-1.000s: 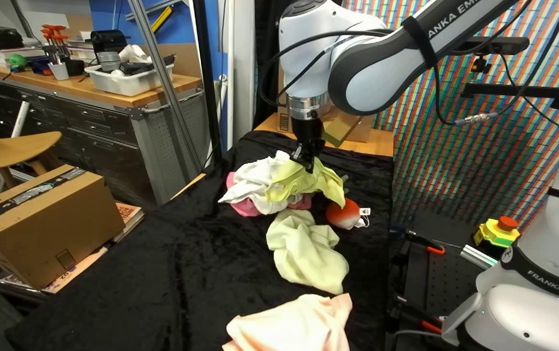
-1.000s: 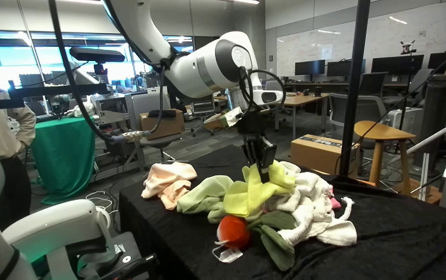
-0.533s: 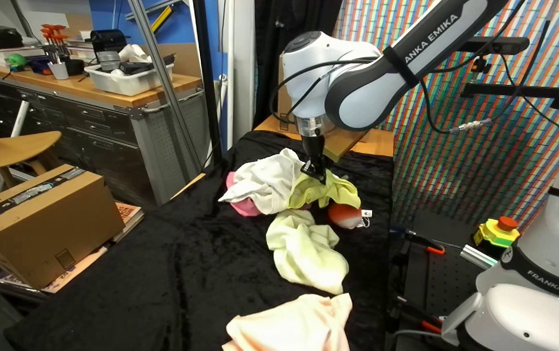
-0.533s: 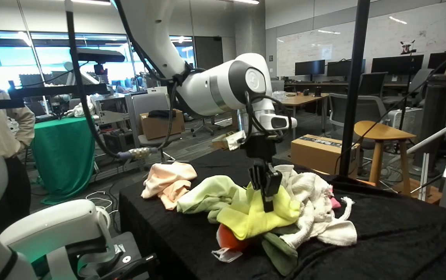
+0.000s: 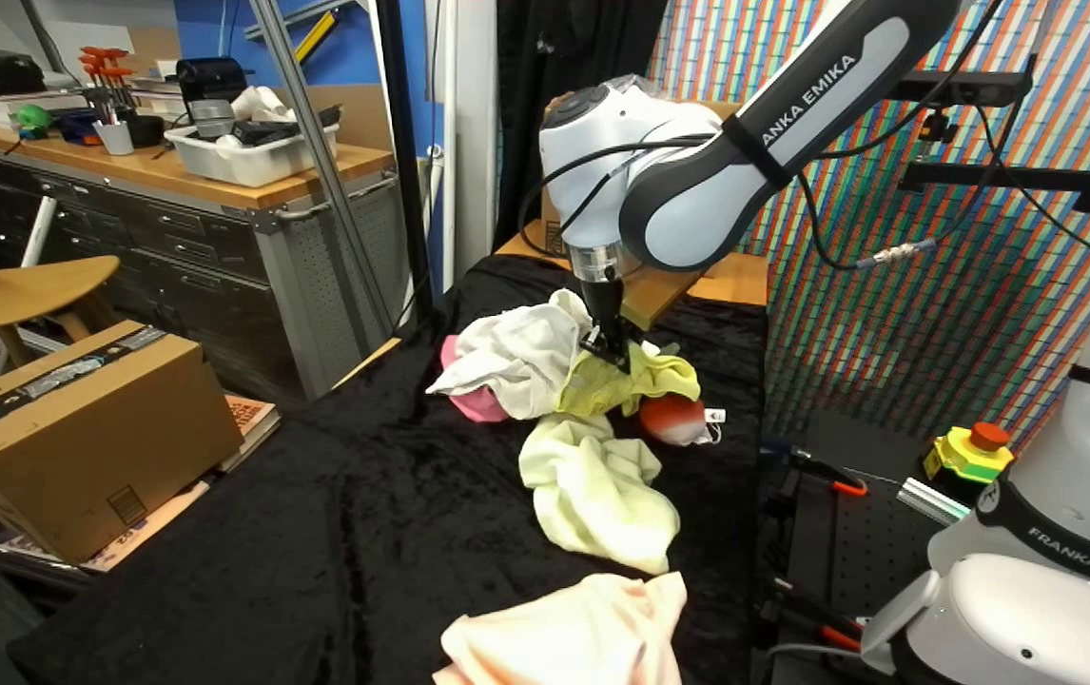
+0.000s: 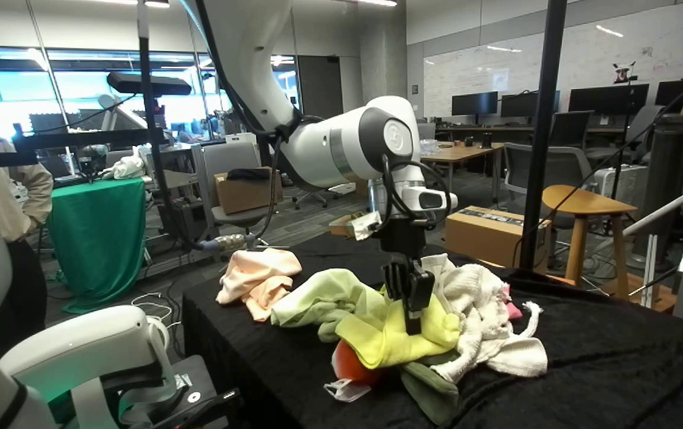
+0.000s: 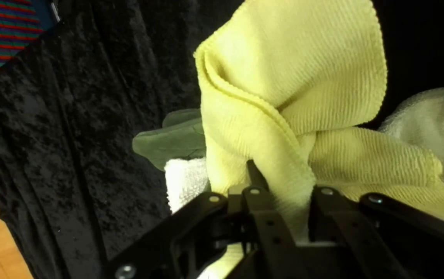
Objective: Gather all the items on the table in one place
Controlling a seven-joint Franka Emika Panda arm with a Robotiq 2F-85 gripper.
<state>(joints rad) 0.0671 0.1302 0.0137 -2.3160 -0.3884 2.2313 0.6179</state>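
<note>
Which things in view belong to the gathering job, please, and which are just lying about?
Job: folded yellow-green cloth, crumpled pale-green cloth, crumpled peach cloth, crumpled white cloth, crumpled pink cloth, round red object, dark green leaf-shaped fabric.
Lying about: rectangular brown cardboard box, curved tan wooden stool, rectangular white plastic bin.

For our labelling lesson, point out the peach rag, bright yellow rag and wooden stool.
Peach rag [image 6: 258,278]: in an exterior view, folded middle.
Bright yellow rag [image 7: 303,110]: in the wrist view, middle.
Wooden stool [image 6: 589,199]: in an exterior view, seat.
</note>
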